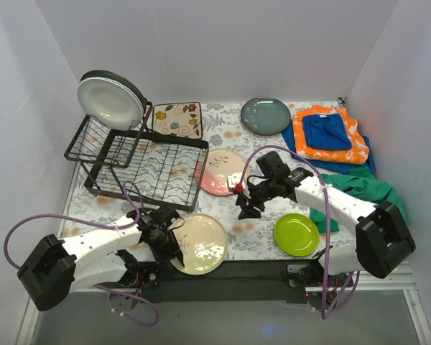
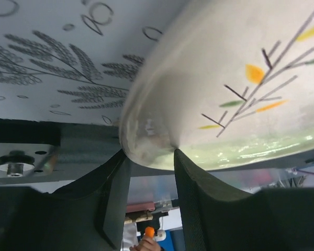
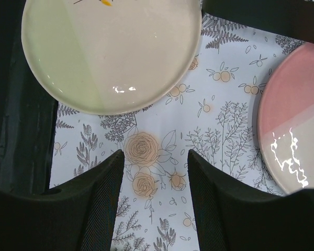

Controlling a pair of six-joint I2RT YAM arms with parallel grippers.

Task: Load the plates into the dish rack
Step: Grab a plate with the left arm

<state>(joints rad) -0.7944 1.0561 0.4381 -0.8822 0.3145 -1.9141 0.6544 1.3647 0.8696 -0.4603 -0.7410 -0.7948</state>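
One round glossy cream plate (image 1: 199, 244), leaf-sprig pattern

Left arm (image 1: 93, 246) and right arm (image 1: 337, 200): white tubular links between blocky black joint housings. A purple cable (image 1: 326, 237) loops loosely alongside each arm. Left gripper (image 2: 149, 157) and right gripper (image 3: 156, 157) are black, and their broad fingers (image 3: 102, 204) carry a fine mesh texture. A small red mark (image 1: 238, 187) sits by the right wrist. Both bases share a black bar (image 1: 223, 277).
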